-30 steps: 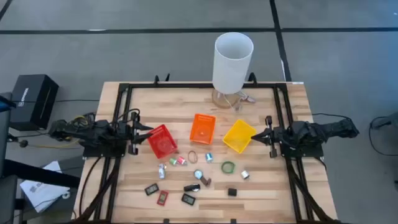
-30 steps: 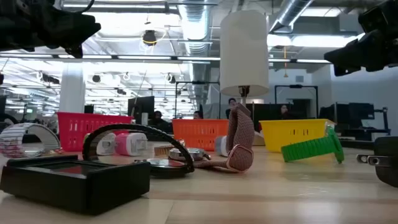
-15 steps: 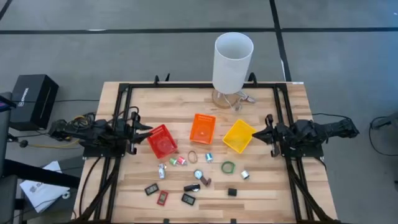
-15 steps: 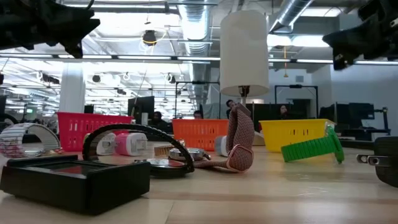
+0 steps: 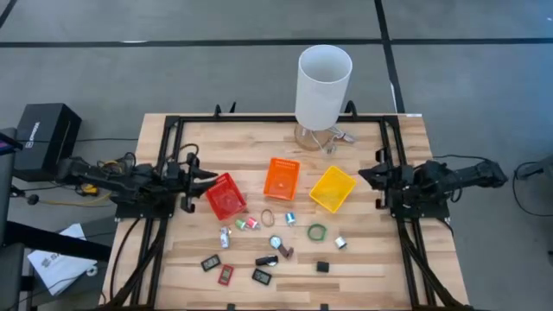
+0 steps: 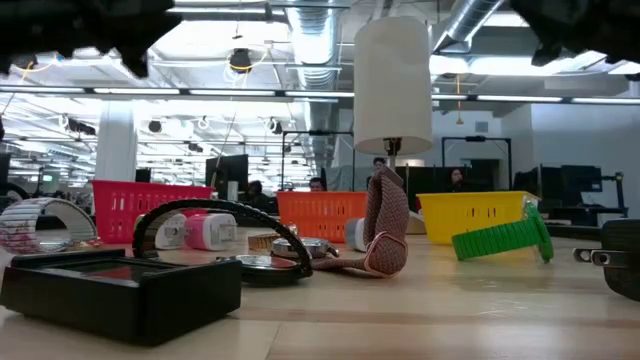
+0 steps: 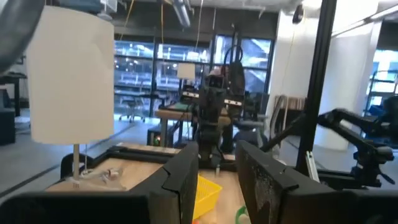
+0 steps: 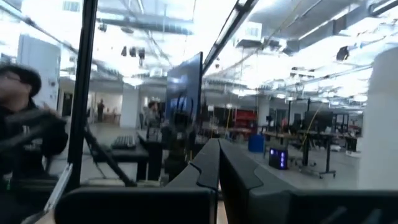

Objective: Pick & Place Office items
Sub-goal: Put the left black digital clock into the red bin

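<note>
Left tool (image 5: 206,179), narrowly parted and empty, sits beside the red bin (image 5: 225,196). Right tool (image 5: 363,174), pressed closed, sits by the yellow bin (image 5: 333,188). Items (image 5: 268,242) lie forward on the worktop (image 5: 251,142), unpicked.

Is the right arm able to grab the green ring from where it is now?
Probably yes. The green ring lies flat on the table with bare wood around it, and only the yellow bin stands between it and the right gripper, which hangs by the yellow bin. Its fingers look shut, so they would need to open first.
</note>
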`<state>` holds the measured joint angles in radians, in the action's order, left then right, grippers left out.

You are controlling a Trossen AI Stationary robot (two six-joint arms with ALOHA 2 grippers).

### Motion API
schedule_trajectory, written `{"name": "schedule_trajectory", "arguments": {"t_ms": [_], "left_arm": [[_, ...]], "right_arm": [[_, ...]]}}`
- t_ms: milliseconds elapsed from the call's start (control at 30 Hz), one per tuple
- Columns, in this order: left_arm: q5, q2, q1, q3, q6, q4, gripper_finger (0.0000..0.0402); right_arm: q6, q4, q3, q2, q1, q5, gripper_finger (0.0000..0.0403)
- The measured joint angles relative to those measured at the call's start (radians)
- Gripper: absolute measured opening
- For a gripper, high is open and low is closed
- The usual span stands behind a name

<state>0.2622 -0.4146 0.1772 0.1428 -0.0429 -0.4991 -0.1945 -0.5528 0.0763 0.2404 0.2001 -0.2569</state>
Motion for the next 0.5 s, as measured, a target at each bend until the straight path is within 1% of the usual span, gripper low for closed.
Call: {"name": "schedule_trajectory", "arguments": {"t_ms": [67, 200, 367, 500], "left_arm": [[0.000, -0.108, 0.004, 0.066, 0.007, -0.001, 0.0104], [-0.001, -0.304, 0.006, 0.187, 0.035, 0.025, 0.0104], [-0.003, -0.473, 0.008, 0.324, 0.003, 0.221, 0.0104], [-0.033, -0.561, 0.026, 0.407, -0.015, 0.372, 0.0104]], "right_arm": [[0.000, -0.050, 0.017, 0.089, 0.000, 0.000, 0.0001], [0.001, -0.047, 0.071, 0.246, 0.000, -0.006, 0.0001], [0.003, -0.055, 0.138, 0.377, 0.000, -0.006, 0.0001], [0.008, -0.044, 0.193, 0.506, 0.000, -0.006, 0.0005]]}}
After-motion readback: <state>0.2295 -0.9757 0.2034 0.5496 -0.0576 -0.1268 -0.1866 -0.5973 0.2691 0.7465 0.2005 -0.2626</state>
